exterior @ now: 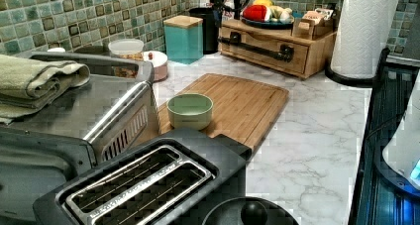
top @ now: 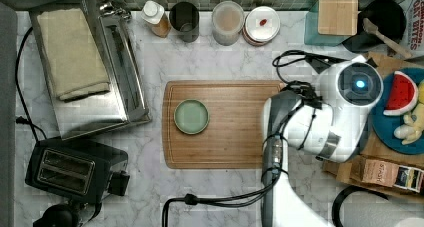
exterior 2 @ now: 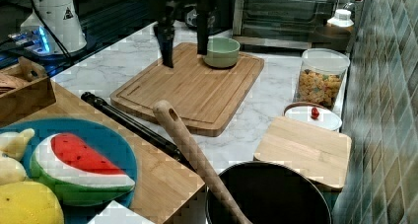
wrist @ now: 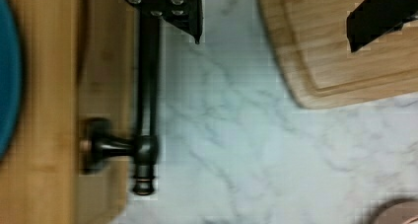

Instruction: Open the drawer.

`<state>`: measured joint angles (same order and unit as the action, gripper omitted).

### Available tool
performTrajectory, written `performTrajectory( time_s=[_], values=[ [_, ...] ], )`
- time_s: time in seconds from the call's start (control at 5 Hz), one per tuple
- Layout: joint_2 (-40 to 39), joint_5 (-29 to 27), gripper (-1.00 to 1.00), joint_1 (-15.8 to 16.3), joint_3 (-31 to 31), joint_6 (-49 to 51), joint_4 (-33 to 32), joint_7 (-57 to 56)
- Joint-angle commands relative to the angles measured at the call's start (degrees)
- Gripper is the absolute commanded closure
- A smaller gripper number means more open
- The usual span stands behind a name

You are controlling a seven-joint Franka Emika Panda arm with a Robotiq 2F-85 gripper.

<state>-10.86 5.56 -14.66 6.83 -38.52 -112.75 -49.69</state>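
While the gripper (wrist: 276,21) spreads wide, drawer (exterior: 265,49) sits shut (handle half-hidden).

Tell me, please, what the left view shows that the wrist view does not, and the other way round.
Left view, not wrist view: the whole closed drawer front, the green bowl, the toaster and the paper towel roll. Wrist view, not left view: the handle's mounting post from close, and the jaws open, one of them beside the bar. Both: the black bar handle, the wooden cutting board and the marble counter.
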Motion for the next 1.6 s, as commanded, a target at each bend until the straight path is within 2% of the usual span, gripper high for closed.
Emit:
performTrajectory(
  time_s=[0.2,0.4,0.6,0.8,1.0,1.2,1.4,1.6],
  values=[
    [-1.9,4.4,-1.0,1.2,-0.3,-4.0,-1.4,1.4],
    [-4.1,3.5,-1.0,0.8,-1.0,-4.9,-0.1,0.8],
    [-6.9,8.9,-1.0,2.8,0.7,0.4,4.1,5.6],
    [-8.8,11.3,-1.0,3.1,2.3,0.4,5.9,7.9],
    [-9.5,13.3,-1.0,4.1,4.1,-1.4,5.7,10.9],
    [-8.8,17.8,-1.0,6.0,6.7,1.1,6.4,16.3],
    [-7.2,20.1,-1.0,5.2,6.4,-0.7,4.8,17.9],
    [-6.9,20.7,-1.0,3.6,6.0,-7.4,2.4,16.3]
  ],
)
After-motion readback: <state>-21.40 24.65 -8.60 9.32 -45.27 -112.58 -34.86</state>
